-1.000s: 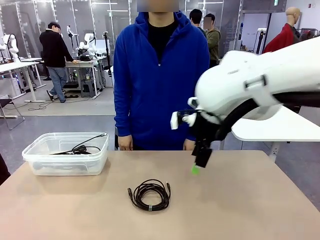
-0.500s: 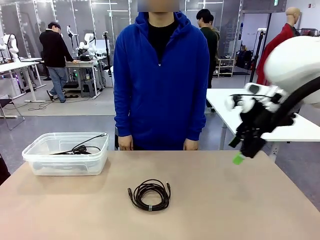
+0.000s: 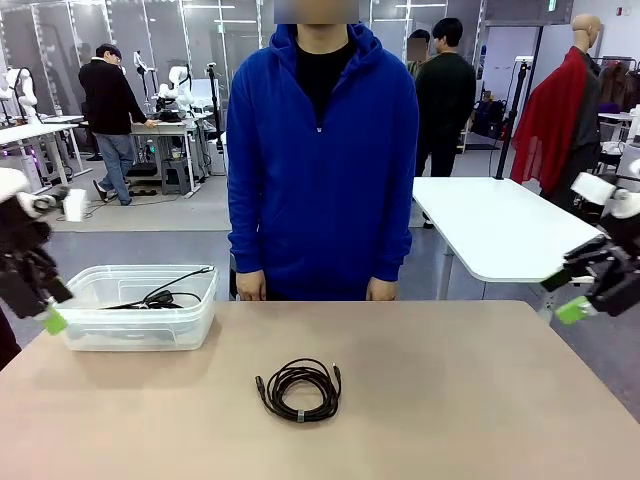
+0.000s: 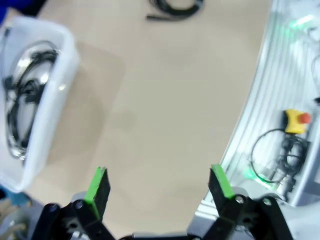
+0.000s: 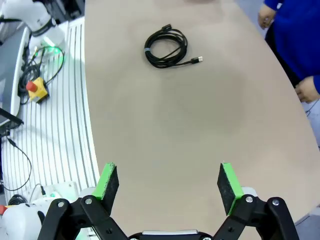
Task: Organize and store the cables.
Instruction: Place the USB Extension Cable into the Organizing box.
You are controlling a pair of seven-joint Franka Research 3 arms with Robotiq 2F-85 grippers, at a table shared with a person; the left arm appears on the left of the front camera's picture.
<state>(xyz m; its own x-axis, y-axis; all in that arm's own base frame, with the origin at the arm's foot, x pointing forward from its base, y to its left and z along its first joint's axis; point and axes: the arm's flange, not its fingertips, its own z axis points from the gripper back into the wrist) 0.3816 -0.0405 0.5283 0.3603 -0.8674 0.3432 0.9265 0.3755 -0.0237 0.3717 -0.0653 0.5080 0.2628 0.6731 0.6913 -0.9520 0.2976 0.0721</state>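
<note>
Flanking the table — both grippers' jaws spread.

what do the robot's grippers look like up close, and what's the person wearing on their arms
Each gripper, left and right, is a black two-finger mechanism with linked, bolted joints and flat bright green pads on the fingertips. The person's arms are covered by the long sleeves of a blue zip-up hoodie.

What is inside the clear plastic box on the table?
The clear plastic box holds black cables, loosely tangled; one end rests on its rim. How many cables there are cannot be told, because they overlap.
</note>
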